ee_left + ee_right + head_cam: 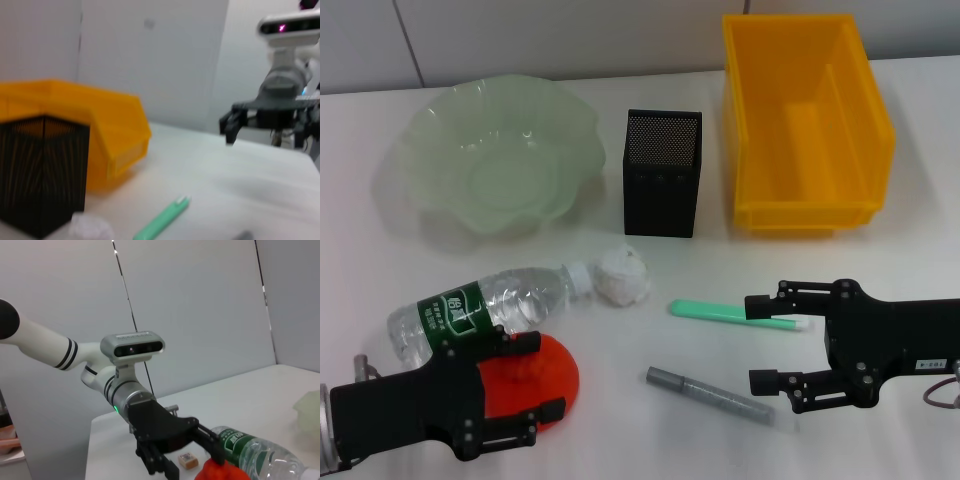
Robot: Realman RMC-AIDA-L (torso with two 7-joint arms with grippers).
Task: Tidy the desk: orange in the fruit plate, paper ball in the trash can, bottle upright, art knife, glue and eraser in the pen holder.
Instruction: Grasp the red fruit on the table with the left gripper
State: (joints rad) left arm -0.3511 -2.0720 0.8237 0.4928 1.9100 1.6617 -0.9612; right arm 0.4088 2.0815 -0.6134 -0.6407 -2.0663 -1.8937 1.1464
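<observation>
The orange [545,370] sits on the table at the front left, and my left gripper [530,380] is open above it, not holding it. The bottle [485,308] lies on its side just behind the orange, cap toward the paper ball [622,275]. The eraser is hidden in the head view but shows in the right wrist view [187,460], on the table beside the left gripper [194,467]. My right gripper [752,340] is open at the front right. A green pen-shaped tool [735,313] lies by its far finger and a grey one [710,395] by its near finger.
The fruit plate [500,160] stands at the back left. The black mesh pen holder [662,175] is at the back middle. The yellow-orange trash can [800,215] stands to its right at the back. The plate and the trash can hold nothing I can see.
</observation>
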